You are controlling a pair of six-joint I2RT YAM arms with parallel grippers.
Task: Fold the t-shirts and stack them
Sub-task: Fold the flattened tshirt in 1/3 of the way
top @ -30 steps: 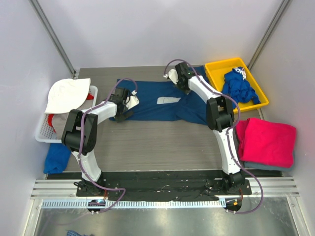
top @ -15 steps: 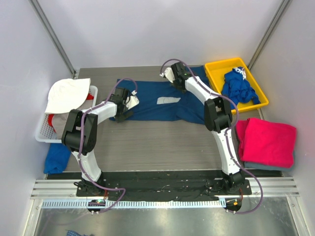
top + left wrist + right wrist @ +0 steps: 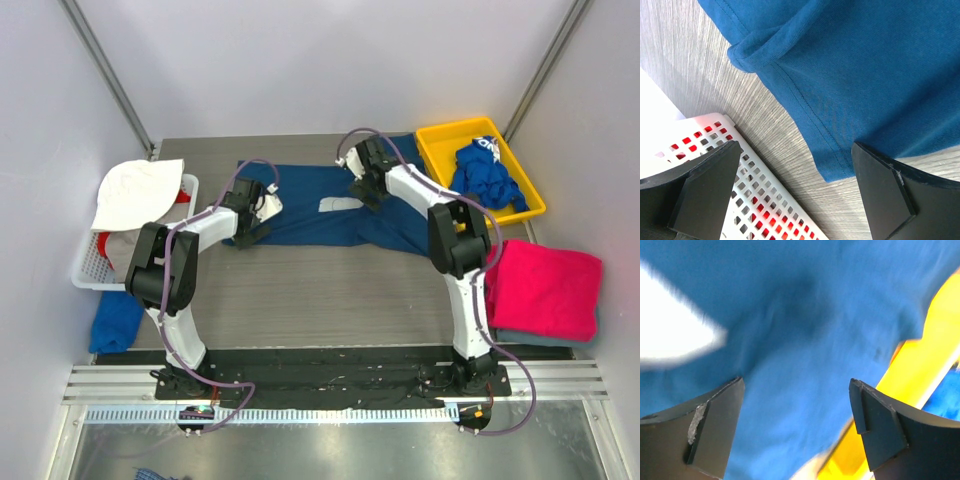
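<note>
Navy t-shirt (image 3: pixel 305 218) lies spread wide (small white patch (image 3: pixel 340 204) near middle).

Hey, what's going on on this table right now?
T-shirt folding is under way. A navy cotton t-shirt lies spread flat; the left gripper and the right gripper are both open above it, holding nothing. A magenta t-shirt sits folded at right, and a royal-blue t-shirt lies crumpled in the yellow plastic tray.
</note>
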